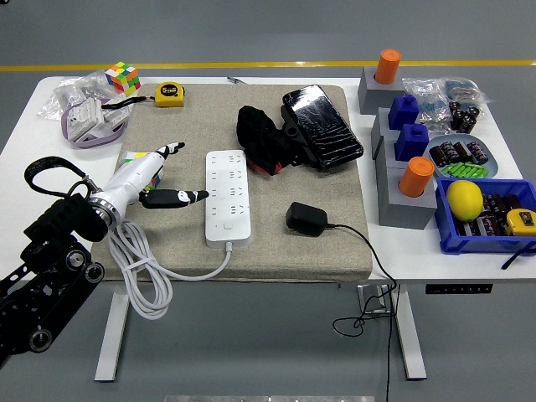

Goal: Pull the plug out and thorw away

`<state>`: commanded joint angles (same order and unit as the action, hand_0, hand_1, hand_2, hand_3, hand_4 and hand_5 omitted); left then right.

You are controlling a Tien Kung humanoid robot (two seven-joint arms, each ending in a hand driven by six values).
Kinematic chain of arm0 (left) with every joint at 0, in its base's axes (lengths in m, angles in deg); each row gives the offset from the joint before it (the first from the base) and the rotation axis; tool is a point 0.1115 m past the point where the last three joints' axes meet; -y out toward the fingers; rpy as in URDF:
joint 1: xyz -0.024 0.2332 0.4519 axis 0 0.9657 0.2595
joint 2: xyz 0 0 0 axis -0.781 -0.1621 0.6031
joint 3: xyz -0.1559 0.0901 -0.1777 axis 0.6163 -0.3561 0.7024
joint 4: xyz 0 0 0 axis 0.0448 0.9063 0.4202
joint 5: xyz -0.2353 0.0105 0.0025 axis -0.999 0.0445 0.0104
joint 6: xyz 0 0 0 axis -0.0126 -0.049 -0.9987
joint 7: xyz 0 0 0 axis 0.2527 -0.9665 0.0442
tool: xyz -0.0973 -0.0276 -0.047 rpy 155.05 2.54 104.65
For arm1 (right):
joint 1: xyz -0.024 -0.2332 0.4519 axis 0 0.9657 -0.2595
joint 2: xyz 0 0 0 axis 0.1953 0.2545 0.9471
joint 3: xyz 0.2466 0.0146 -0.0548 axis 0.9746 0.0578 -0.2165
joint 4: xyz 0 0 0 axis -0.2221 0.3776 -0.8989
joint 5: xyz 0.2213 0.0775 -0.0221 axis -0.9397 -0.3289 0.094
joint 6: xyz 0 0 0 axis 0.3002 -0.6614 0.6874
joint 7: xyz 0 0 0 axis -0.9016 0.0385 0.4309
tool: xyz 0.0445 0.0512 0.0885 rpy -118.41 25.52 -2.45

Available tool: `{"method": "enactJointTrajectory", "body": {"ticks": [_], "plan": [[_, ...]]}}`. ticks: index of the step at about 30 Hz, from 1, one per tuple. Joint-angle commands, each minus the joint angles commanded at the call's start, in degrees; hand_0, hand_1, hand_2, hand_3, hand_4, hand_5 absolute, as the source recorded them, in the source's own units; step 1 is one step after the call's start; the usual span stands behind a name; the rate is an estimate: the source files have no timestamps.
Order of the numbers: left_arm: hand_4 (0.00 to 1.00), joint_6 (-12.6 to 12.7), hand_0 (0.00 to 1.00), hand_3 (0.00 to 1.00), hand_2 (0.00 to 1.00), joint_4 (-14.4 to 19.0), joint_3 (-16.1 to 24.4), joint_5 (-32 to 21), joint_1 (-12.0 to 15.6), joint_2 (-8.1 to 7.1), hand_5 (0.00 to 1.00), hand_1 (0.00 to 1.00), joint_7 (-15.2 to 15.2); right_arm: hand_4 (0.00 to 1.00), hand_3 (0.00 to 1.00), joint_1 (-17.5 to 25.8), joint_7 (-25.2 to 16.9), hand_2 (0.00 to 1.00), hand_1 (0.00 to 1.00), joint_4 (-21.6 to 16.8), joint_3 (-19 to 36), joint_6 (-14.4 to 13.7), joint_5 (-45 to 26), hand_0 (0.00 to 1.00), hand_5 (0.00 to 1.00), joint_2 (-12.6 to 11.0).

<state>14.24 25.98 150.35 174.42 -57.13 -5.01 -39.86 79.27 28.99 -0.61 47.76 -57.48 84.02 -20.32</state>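
Note:
A white power strip point(228, 194) lies on the beige mat point(276, 251), with no plug in its sockets. A black plug adapter point(306, 219) lies loose on the mat to its right, its black cord running off the table's front right. My left hand point(159, 176) is open and empty, fingers spread, hovering just left of the strip. The thumb tip point(197, 196) points at the strip's left edge without touching it. The right hand is out of view.
A black bundle point(261, 141) and a black wrapped case point(322, 126) lie behind the strip. The strip's white cord point(138, 268) coils off the mat's front left. A yellow tape measure point(171, 93), Rubik's cube point(123, 77), grey block stands point(402, 188) and a blue bin point(486, 213) surround.

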Motion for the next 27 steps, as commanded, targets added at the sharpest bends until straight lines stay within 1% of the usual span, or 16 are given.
{"method": "enactJointTrajectory", "body": {"ticks": [9,22,27], "plan": [[0.998,-0.3,0.91,0.998,0.954,0.2,0.4,0.1,0.6,0.06,0.601,0.956,-0.1,0.97,0.572,0.1,0.0,0.671,0.649,0.2,0.2,-0.1,0.1,0.568,0.515,0.0],[0.998,-0.6,0.909,0.998,0.952,0.9,1.6,0.6,2.7,-0.59,0.598,0.956,-0.4,0.969,0.573,0.5,0.1,0.671,0.649,0.2,0.4,-0.2,0.2,0.568,0.515,0.7],[0.998,-0.3,0.908,0.998,0.951,0.6,1.8,0.5,2.6,-0.56,0.592,0.956,0.0,0.969,0.573,0.4,0.2,0.671,0.649,0.2,0.4,-0.3,0.3,0.568,0.514,0.6]]}}
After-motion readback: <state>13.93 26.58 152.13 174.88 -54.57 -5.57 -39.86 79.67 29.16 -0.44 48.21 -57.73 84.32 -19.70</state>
